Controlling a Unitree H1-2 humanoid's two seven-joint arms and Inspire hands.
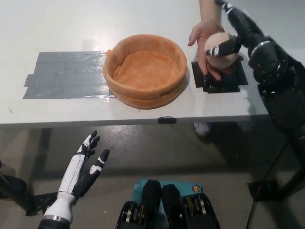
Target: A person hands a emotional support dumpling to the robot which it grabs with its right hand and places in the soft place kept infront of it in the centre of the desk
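The emotional support dumpling point(224, 57), a pale beige ball, rests in a person's hand point(202, 36) over the table's right side. My black right hand point(232, 34) reaches in from the right and is open around the dumpling's right side. One finger crosses the dumpling's front, the others are still spread, and the person's palm still carries the dumpling. The soft orange round bed point(143, 41) sits empty at the middle of the desk, left of the dumpling. My white left hand point(84, 169) hangs open below the table's front edge at the lower left.
A black tape patch point(220, 84) lies under the dumpling on the white table point(71, 112). A grey tape rectangle point(62, 76) lies left of the bed. The person's forearm point(209, 9) comes in from the top edge.
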